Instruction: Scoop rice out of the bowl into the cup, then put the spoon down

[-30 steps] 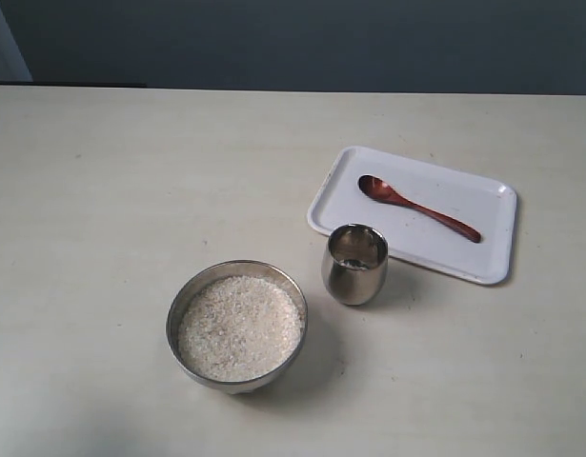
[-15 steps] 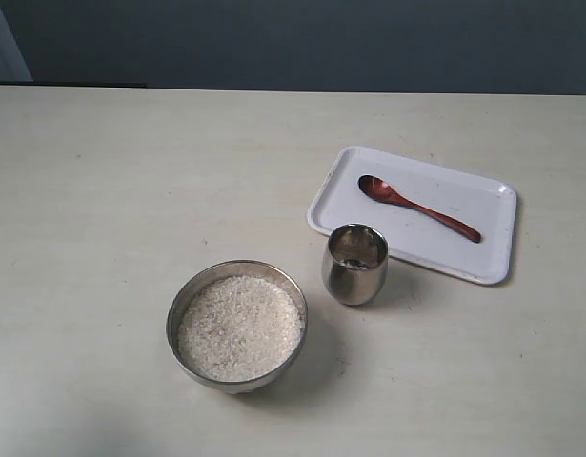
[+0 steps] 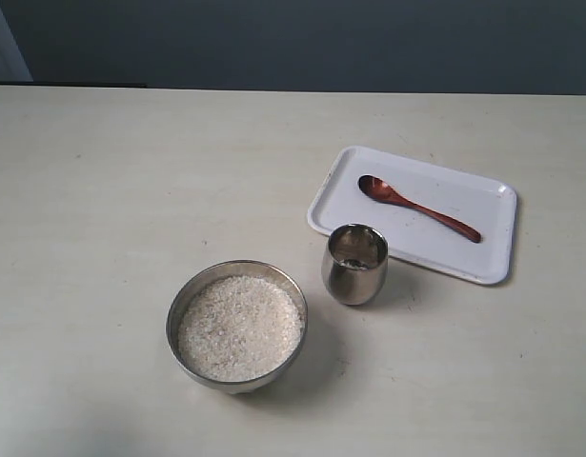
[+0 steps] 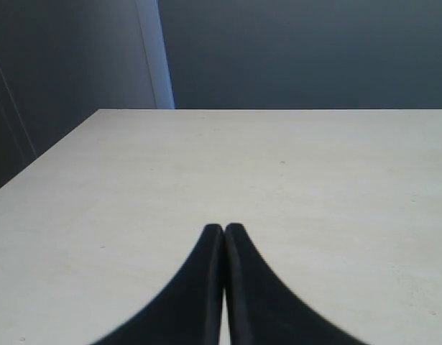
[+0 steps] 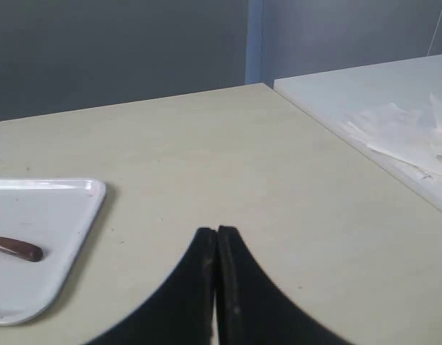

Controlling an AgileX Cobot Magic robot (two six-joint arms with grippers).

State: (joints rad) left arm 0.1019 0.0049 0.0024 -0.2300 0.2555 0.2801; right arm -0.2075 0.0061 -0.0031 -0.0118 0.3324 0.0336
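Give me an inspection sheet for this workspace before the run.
Surface: pale table, no spills seen.
Job's things: bowl full of rice; cup upright beside it, not touching; spoon lying on a white tray.
Clutter: nothing seen.
Grippers: left end effector shut, empty, over bare table; right end effector shut, empty, near the tray's edge.
Cables: nothing seen.
Surroundings: dark wall; papers on a neighbouring white surface.

left hand (image 4: 223,233): closed, dark fingers pressed together | right hand (image 5: 217,233): closed, dark fingers pressed together
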